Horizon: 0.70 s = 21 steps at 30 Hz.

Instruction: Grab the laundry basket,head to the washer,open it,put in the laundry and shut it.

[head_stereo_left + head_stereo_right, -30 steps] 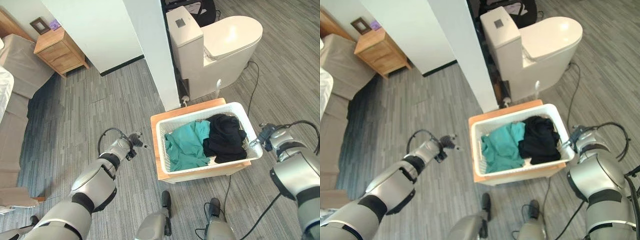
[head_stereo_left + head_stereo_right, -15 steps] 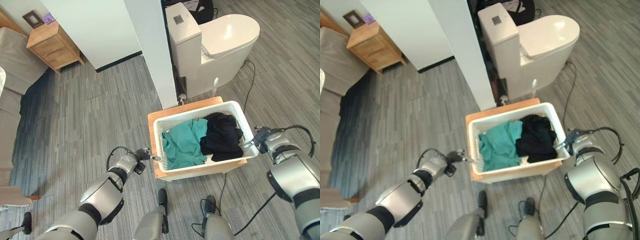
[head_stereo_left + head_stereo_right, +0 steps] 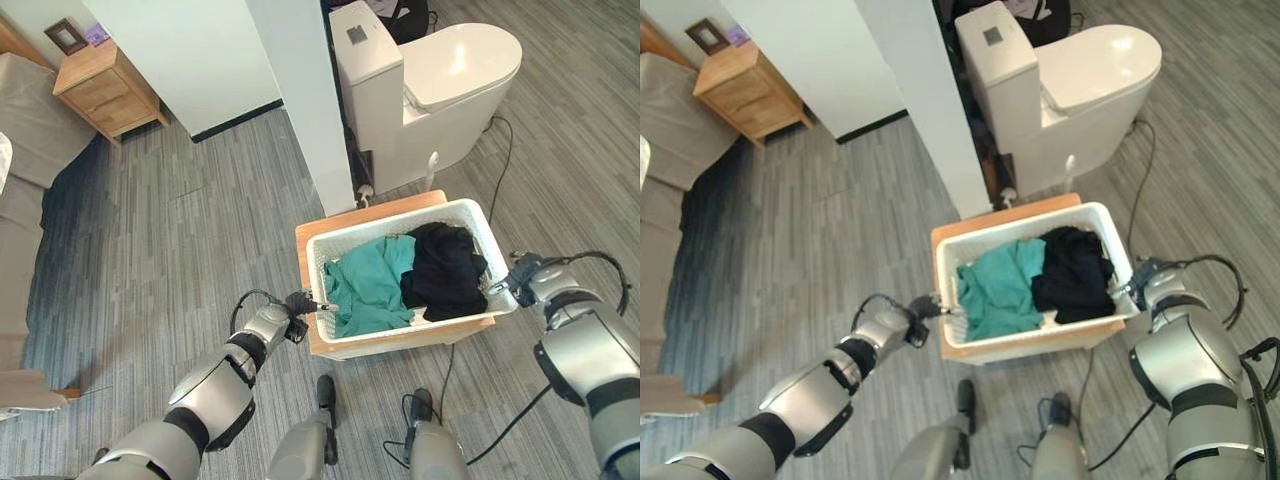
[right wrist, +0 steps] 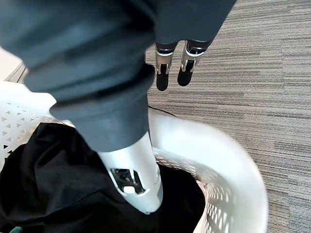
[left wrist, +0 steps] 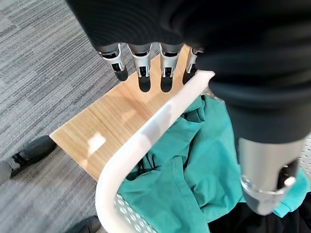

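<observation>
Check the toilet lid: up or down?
Down. The toilet lid lies flat over the bowl, behind the white laundry basket that holds teal and black clothes.

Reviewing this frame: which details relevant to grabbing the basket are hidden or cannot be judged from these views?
- Laundry basket handles: none can be made out; the left hand and right hand sit at its two ends, fingers straight outside the rim, thumbs inside.
- What lies under the teal garment and black garment: covered by them.
- Wooden stand below the basket: its height and legs, hidden by the basket in the eye views.
</observation>
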### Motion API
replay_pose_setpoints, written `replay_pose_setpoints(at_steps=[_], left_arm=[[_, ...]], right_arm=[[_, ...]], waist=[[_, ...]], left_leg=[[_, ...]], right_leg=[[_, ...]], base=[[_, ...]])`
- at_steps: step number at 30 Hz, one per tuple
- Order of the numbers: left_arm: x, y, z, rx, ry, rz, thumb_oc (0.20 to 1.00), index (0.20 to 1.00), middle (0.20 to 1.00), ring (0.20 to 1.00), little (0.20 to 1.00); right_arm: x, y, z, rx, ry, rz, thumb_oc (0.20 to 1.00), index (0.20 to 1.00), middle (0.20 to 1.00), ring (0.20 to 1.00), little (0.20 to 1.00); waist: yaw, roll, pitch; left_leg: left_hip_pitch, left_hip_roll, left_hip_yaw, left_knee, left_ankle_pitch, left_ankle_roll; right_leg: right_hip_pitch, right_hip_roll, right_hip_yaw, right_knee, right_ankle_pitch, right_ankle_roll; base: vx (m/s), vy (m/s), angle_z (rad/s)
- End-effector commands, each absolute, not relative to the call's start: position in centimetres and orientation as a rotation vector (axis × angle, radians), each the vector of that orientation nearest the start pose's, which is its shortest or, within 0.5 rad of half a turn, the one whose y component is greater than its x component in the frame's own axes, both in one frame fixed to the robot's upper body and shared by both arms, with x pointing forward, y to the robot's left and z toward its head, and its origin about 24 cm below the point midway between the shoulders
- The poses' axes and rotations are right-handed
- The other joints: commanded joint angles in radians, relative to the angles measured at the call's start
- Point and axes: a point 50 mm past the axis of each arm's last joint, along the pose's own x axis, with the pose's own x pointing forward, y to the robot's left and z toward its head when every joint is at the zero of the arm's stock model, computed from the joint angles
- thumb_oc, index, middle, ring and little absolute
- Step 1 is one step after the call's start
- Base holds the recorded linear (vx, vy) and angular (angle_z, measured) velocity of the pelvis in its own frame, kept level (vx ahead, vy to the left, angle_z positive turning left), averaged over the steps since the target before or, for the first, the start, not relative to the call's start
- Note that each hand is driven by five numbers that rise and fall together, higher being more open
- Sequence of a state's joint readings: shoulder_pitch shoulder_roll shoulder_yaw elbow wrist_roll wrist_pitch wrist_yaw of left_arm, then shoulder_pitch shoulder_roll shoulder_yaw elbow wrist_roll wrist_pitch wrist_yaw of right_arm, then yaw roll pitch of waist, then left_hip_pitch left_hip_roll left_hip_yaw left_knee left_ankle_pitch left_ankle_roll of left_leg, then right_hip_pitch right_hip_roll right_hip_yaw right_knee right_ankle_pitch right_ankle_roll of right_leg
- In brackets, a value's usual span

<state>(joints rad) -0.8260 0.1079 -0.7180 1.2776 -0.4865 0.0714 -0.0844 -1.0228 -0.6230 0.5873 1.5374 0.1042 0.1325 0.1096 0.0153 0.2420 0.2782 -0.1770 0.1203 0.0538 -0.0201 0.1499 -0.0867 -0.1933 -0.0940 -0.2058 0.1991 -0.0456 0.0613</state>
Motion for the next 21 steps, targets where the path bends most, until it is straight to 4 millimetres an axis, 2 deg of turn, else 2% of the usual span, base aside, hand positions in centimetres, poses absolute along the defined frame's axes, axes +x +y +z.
replay_pose_setpoints(at_steps=[1,4,11,21], left_arm=[[36.2,8.6,1.3,0.436,0.546,-0.375,1.000,1.000,1.000,1.000,1.000],[36.0,8.4,0.9,0.451,0.566,-0.350,1.000,1.000,1.000,1.000,1.000],[35.8,7.2,1.0,0.408,0.560,-0.346,1.000,1.000,1.000,1.000,1.000],[37.0,5.9,3.4,0.276,0.490,-0.278,1.000,1.000,1.000,1.000,1.000]], right_arm=[[36.0,-33.4,11.0,-0.795,0.663,-0.280,1.000,1.000,1.000,1.000,1.000],[36.2,-32.8,10.7,-0.730,0.646,-0.281,1.000,1.000,1.000,1.000,1.000],[36.7,-31.7,10.3,-0.708,0.632,-0.256,1.000,1.000,1.000,1.000,1.000],[37.4,-29.4,9.5,-0.691,0.610,-0.202,1.000,1.000,1.000,1.000,1.000]], waist=[[0.003,-0.046,0.024],[0.003,-0.048,0.029],[-0.001,-0.063,0.033],[-0.010,-0.088,0.035]], left_leg=[[-0.011,-0.022,0.016,0.019,-0.036,0.007],[-0.015,-0.024,0.014,0.012,-0.034,0.011],[-0.021,-0.023,0.018,-0.001,-0.027,0.014],[-0.027,-0.020,0.019,-0.010,-0.024,0.016]], right_leg=[[0.018,-0.022,0.064,-0.095,0.025,0.025],[0.005,-0.021,0.070,-0.095,0.027,0.026],[-0.007,-0.017,0.077,-0.099,0.034,0.024],[-0.023,-0.008,0.091,-0.102,0.040,0.022]], base=[[0.00,0.000,0.00],[0.00,0.000,0.00],[0.00,0.000,0.00],[0.00,-0.002,-0.01]])
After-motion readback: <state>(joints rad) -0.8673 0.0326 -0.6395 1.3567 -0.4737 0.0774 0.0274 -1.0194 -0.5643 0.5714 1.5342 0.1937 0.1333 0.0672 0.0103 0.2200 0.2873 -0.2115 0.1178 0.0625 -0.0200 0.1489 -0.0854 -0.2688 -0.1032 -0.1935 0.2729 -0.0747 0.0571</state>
